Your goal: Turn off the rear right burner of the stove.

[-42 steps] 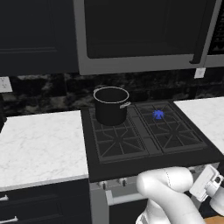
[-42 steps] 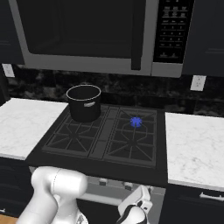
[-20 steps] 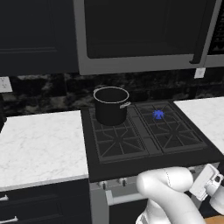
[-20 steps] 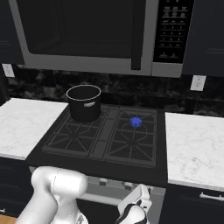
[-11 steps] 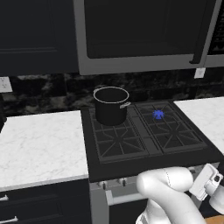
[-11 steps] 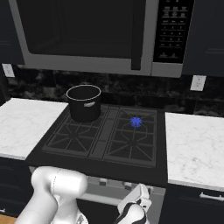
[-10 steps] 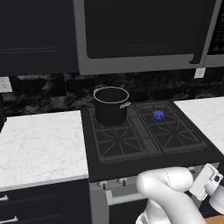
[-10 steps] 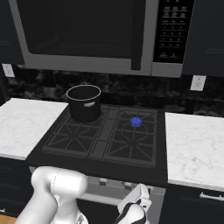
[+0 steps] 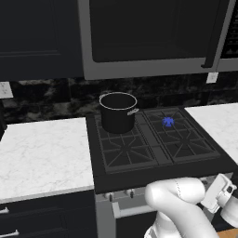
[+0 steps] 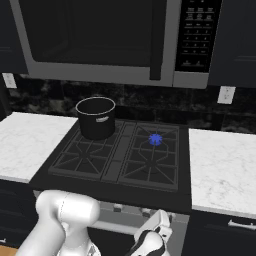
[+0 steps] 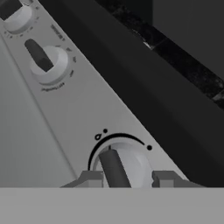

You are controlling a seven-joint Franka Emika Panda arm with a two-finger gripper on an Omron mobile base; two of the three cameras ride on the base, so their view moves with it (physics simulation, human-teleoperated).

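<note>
The rear right burner shows a blue flame on the black stove. My hand hangs low against the stove's silver front, below its right side. In the hand view my gripper straddles a white knob with a dark bar handle. One dark fingertip stands on each side of it, close to its edges. The jaws are open, and I cannot tell whether the pads touch the knob.
A black pot stands on the rear left grate. A microwave hangs above the stove. White marble counters flank it. Two more knobs sit further along the panel.
</note>
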